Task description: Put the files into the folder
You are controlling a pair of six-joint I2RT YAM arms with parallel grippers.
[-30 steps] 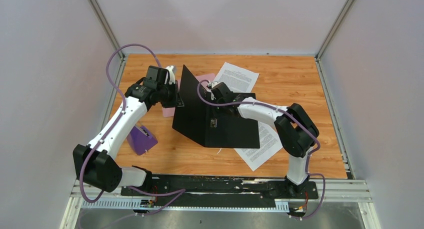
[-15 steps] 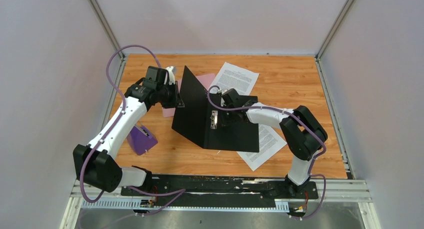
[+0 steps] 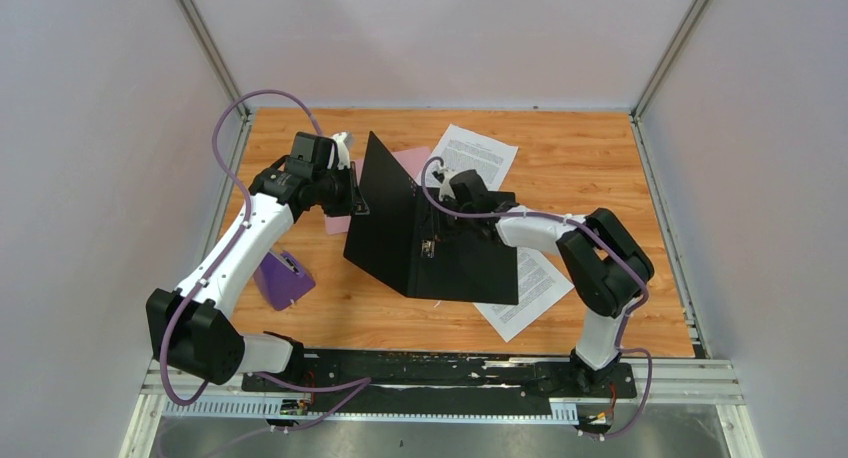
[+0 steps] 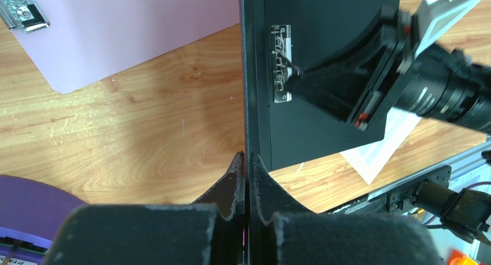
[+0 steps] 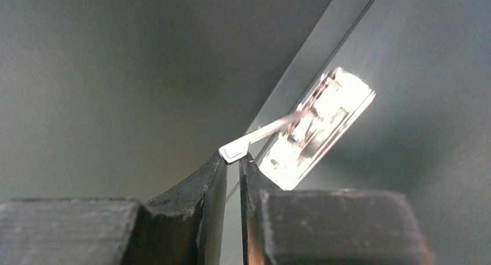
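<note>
Two robot arms work an open black folder (image 3: 462, 266) on a wooden worktop (image 3: 600, 158). One half of the folder lies flat, while its left cover (image 3: 383, 213) stands nearly upright.

The left claw (image 3: 356, 194) is closed tight on that raised cover. In the left wrist view the left claw (image 4: 246, 161) has its fingers pressed against either face of the cover's thin edge.

The right claw (image 3: 438, 230) reaches in from the right, over the flat half, to the metal clip (image 3: 428, 246) beside the spine. The right wrist view shows the right claw (image 5: 233, 158) drawn in to a narrow slit, its fingertips at the flat end of the clip's lever (image 5: 255, 140), which is raised off the bright clip (image 5: 315, 126).

Neither sheet is in the folder. The far file (image 3: 482, 156) — a white page of dense black print — lies on the worktop past the folder's far edge, with its near corner hidden behind the right arm. The near file (image 3: 530, 290) lies at the folder's near right corner, partly tucked under the flat half, and one corner of the near file (image 4: 382, 146) shows in the left wrist view.

A pink board (image 3: 410, 162) lies flat behind the raised cover, partly hidden by it. A purple object (image 3: 283, 278) sits to the near left, beside the left arm.
</note>
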